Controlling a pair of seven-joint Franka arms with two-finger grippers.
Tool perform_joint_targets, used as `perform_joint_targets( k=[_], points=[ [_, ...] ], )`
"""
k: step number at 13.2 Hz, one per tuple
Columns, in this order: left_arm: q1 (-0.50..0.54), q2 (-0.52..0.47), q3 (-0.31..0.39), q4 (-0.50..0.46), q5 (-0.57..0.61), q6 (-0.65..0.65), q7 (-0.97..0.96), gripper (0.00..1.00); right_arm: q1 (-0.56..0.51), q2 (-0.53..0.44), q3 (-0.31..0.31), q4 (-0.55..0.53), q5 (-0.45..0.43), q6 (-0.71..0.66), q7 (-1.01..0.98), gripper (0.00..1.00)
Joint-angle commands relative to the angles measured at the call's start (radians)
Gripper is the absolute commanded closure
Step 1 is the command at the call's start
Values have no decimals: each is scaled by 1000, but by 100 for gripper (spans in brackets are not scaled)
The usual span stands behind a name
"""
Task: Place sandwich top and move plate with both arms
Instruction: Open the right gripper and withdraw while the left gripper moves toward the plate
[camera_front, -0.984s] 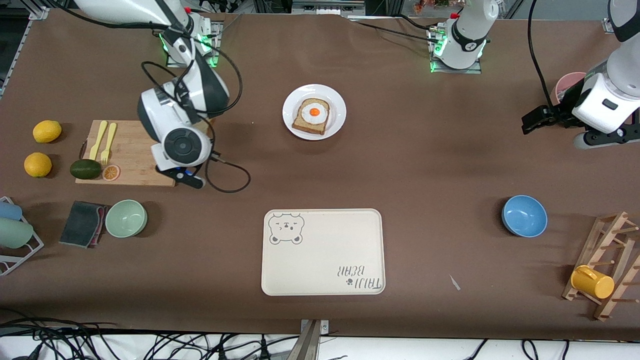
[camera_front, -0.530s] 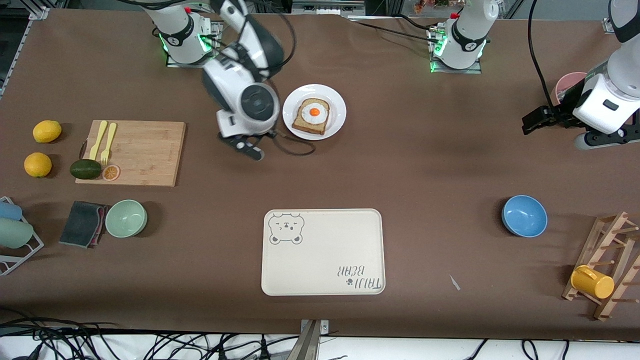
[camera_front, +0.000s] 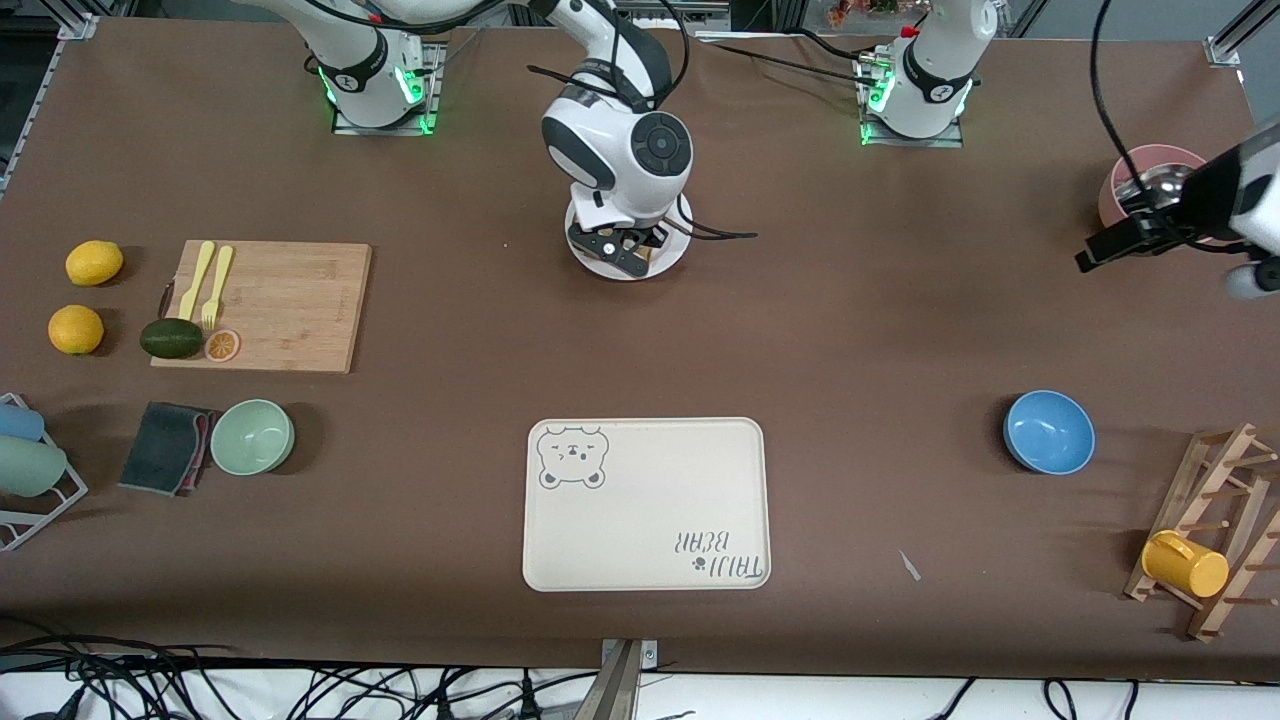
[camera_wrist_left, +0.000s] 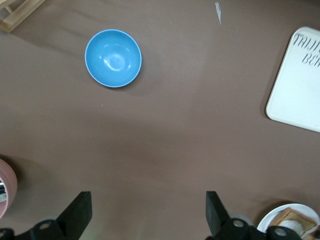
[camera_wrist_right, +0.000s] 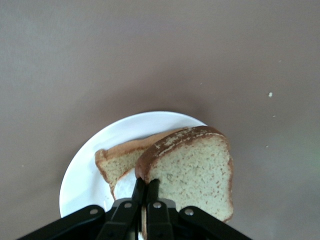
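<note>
While the brown table (camera_front: 860, 330) carries every item, the entries run from largest to smallest.

Right arm (camera_front: 615, 140): reaches from its base to the table's middle, wrist over the plate.

Left arm (camera_front: 1245, 200): waits at its own end of the table, beside a pink pot (camera_front: 1135, 180).

Cream tray (camera_front: 647, 503), bear drawing at one corner: nearer to the front camera than the plate, well apart from it.

Wooden cutting board (camera_front: 270, 305): toward the right arm's end.

Plate (camera_wrist_right: 90, 167), round, white: between the two bases, mostly hidden in the front view by the right arm's wrist; it bears a bread slice (camera_wrist_right: 117, 160).

Blue bowl (camera_wrist_left: 113, 58): toward the left arm's end, upright.

Sandwich top (camera_wrist_right: 192, 172), tan with a darker crust: pinched at one edge by the right gripper (camera_wrist_right: 145, 192), tilted above the plate and overlapping the slice on it.

Right gripper: fingers closed tight on the sandwich top.

Left gripper (camera_wrist_left: 147, 215): fingers spread wide, holding nothing, over bare table.
</note>
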Motion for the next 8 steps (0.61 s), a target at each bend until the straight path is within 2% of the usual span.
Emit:
perform_joint_targets(
  k=[1,4,6,7,8],
  points=[
    [74,43,-5,51,-69,-14,14,0,40,21,-6,34,-29,-14,18,100],
    [173,135,-5,88,-161,-16,35,0,69,54,-6,35,-61,4,18,100],
    [209,187,-3,85,-200,-17,156,0,80,73,-7,35,-69,28,19,100],
    [216,210,-3,76,-212,-20,192,0,78,76,-9,37,-69,28,19,63],
    [220,238,-3,76,-224,-32,238,0,80,74,-12,46,-75,28,19,1]
  ],
)
